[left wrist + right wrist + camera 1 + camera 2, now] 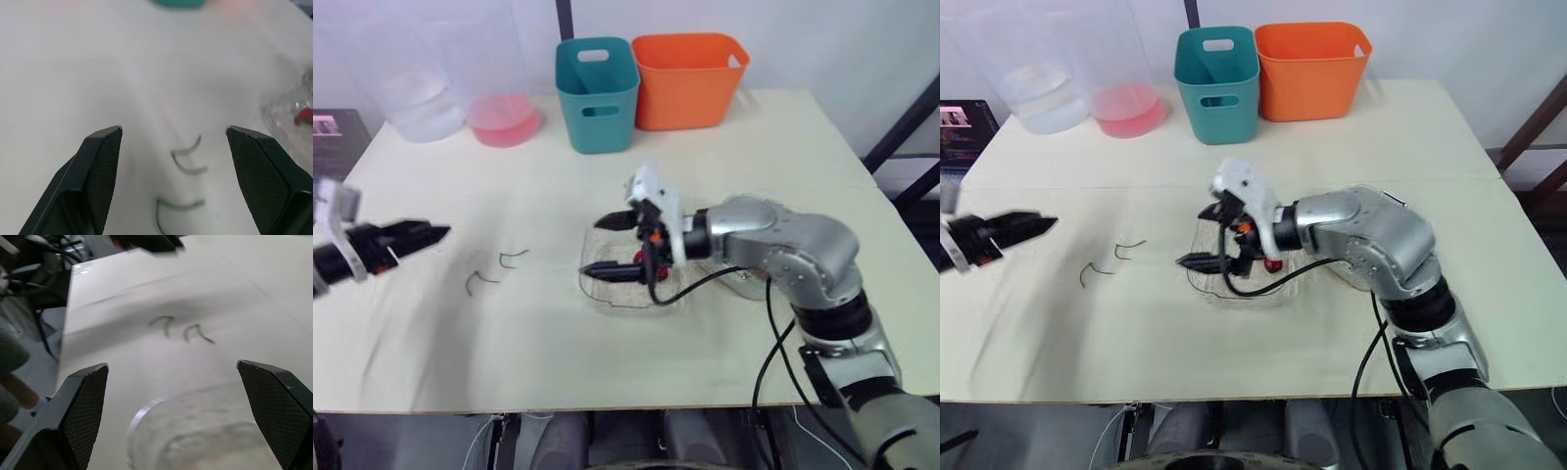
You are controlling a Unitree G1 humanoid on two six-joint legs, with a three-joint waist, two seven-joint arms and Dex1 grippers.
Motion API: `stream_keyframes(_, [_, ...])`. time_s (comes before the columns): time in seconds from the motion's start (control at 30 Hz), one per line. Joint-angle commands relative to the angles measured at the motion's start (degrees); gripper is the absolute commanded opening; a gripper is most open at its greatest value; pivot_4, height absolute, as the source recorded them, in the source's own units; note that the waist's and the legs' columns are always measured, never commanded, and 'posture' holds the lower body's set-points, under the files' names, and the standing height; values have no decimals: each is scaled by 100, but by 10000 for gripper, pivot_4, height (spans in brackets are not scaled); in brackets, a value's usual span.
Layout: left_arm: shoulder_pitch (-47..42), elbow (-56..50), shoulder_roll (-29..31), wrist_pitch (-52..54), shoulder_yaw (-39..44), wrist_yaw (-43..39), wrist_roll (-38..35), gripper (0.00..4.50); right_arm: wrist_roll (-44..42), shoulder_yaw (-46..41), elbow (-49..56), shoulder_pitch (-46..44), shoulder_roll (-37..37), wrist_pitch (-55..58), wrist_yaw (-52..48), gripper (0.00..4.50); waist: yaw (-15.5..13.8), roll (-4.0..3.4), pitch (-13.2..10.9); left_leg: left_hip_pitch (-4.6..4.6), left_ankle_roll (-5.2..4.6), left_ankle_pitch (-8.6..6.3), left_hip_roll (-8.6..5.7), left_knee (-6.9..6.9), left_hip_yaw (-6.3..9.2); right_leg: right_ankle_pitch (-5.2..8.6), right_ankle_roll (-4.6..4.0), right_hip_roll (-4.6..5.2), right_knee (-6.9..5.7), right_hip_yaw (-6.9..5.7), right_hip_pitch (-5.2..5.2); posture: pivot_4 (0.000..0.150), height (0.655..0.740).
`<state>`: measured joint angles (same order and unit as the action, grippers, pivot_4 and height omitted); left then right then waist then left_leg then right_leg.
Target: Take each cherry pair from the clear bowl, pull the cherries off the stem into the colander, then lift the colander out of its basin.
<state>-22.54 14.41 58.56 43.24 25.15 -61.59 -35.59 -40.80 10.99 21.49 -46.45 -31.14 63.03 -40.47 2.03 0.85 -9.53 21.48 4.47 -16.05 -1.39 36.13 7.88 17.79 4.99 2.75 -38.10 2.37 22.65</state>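
Cream table (509,343); green stems (513,256) loose; teal bin (597,93) behind.

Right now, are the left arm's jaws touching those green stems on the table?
Apart. The left eye view shows bare table between the left gripper and the green stems.

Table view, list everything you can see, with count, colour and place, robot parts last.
table: one, cream, under everything
teal bin: one, teal, far edge, middle
orange bin: one, orange, touching the teal bin's right side
pink bowl: one, pink, left of the teal bin
clear tub: one, clear, far left corner
clear bowl: one, clear, table centre
cherry: at least one, red, in the clear bowl
stems: two, green, bare, left of the clear bowl
screen: one, dark, off the table's left edge
left gripper: black, open, at the left
right gripper: black, open, over the clear bowl
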Motion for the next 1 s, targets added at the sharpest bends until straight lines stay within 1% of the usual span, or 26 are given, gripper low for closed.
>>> stream_keyframes(0.03, [-330,-1187,-54,250,-263,-134,-466,35438,-1,-580,-122,-42,-534,-97,-268,45000,-7,-1,-1,2,-1,-1,-7,-1,-2,0,1,2,1,1,0,1500,7400])
stream_keyframes(0.13, [-349,-1973,-273,427,-530,23,-650,35438,33,-746,-209,14,-1027,-48,-450,45000,21,-2,-1,3,-10,-5,-5,-1,-14,0,3,4,7,10,0,1500,7400])
stream_keyframes(0.2, [-328,-2368,-393,422,-714,127,-655,35438,81,-690,-119,79,-1410,-9,-614,45000,56,-2,-1,3,-11,-6,3,-3,-18,1,4,-2,5,13,4,1500,7400])
stream_keyframes(0.3, [-235,-2801,-327,263,-1082,9,-484,35438,15,-532,3,6,-1739,337,-686,45000,132,-2,-2,2,-13,-7,19,-8,-29,1,3,-23,-1,17,18,1500,7400])
stream_keyframes(0.4, [-263,-2974,-226,183,-1341,-163,-424,35438,-94,-360,38,-226,-1726,766,-676,45000,191,-8,-5,-5,-13,-7,22,-11,-31,0,2,-31,-9,17,18,1500,7400])
stream_keyframes(0.53, [-310,-3057,-21,73,-1815,-543,-264,35438,155,234,52,-631,-1306,1020,-401,45000,191,-10,-6,-9,-13,-7,20,-1,-37,-5,-7,-32,-11,18,12,1500,7400])
stream_keyframes(0.6, [-338,-3093,12,-5,-1980,-654,-191,35990,319,565,53,-808,-1162,1035,-339,39416,180,-10,-6,-9,-13,-7,18,0,-38,-5,-7,-31,-10,17,10,1500,7400])
stream_keyframes(0.63, [-372,-3124,4,11,-2021,-686,-221,35990,456,796,26,-908,-1099,1003,-318,35900,169,-10,-6,-7,-13,-7,19,0,-36,-5,-7,-30,-9,16,10,1500,7400])
stream_keyframes(0.7, [-410,-3203,-6,8,-2086,-711,-232,35990,842,1337,-75,-1106,-989,863,-252,26530,148,-10,-6,0,-13,-7,19,1,-33,-5,-6,-28,-5,13,12,1500,7400])
stream_keyframes(0.73, [-407,-3266,-7,-4,-2105,-708,-227,35990,1089,1655,-147,-1190,-946,739,-231,20752,144,-10,-6,2,-12,-7,17,1,-33,-4,-5,-25,-4,14,14,1500,7400])
stream_keyframes(0.77, [-399,-3332,-15,13,-2105,-691,-250,35990,1311,1935,-220,-1245,-925,605,-239,15990,144,-10,-6,3,-12,-7,15,1,-32,-4,-5,-23,-1,14,14,1500,7400])
stream_keyframes(0.87, [-355,-3511,-39,70,-2077,-628,-319,35990,1768,2463,-480,-1316,-837,329,-326,15990,134,-10,-6,4,-12,-7,14,-1,-32,-3,-3,-20,2,14,14,1500,7400])
stream_keyframes(1.0, [-160,-3687,1,170,-2031,-629,-411,35990,2202,2829,-853,-1368,-694,55,-465,15990,131,-10,-6,3,-12,-7,15,0,-31,-3,-3,-19,0,14,15,1500,7400])
